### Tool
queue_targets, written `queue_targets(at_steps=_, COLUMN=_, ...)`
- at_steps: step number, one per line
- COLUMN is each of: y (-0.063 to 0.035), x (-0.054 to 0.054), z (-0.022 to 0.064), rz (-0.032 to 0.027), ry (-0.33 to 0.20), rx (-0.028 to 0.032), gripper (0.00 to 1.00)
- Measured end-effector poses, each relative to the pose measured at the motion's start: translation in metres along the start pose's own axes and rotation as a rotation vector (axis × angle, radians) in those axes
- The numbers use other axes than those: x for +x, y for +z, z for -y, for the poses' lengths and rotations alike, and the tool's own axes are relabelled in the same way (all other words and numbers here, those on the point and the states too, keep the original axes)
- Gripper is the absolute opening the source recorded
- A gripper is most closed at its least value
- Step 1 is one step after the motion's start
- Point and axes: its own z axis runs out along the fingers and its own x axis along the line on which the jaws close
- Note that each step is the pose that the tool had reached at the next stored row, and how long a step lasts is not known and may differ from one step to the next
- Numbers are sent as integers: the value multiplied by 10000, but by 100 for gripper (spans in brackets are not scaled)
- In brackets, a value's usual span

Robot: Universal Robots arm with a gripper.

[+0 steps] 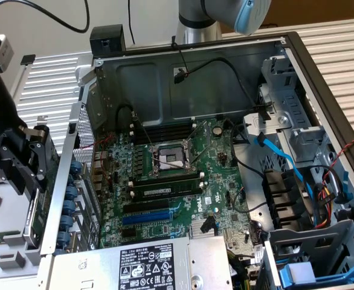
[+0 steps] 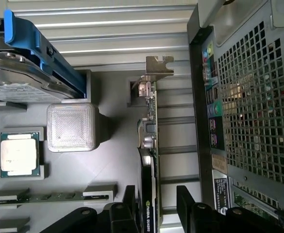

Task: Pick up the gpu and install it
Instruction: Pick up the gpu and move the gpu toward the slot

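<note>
Your black two-fingered gripper [image 2: 155, 190] is released. Its fingers stand apart on either side of the gpu [image 2: 149, 208], and a clear gap shows on the board side.

You see the card edge-on, standing on its long edge in a slot of the matte grey moulded tray [image 2: 113, 160]. It shows as a thin green circuit board backed by a black shroud with an NVIDIA Quadro label. At its far end is a bent silver sheet-metal bracket [image 2: 159, 65].

Further along the tray, other pockets hold:
- a long thin green memory stick [image 2: 50, 197]
- a square silver-lidded processor chip [image 2: 18, 154]
- a ribbed translucent square block [image 2: 73, 127]
- a flat metal drive in a blue plastic carrier [image 2: 16, 73]

On the card's other side rises the perforated grey steel wall [image 2: 258, 107] of the open computer case [image 1: 165, 78].

In the exterior view the gripper hangs at nine o'clock, just outside that case. The large green motherboard [image 1: 165, 181] lies at centre. A labelled silver power supply box [image 1: 147, 266] sits at six o'clock, and flat blue cables [image 1: 279, 157] run at three o'clock.
</note>
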Motion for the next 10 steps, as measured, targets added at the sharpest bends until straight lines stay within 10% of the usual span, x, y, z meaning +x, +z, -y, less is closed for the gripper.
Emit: queue_targets(at_steps=10, y=126, x=16, z=8, rz=1, ry=51, rx=-22, gripper=47)
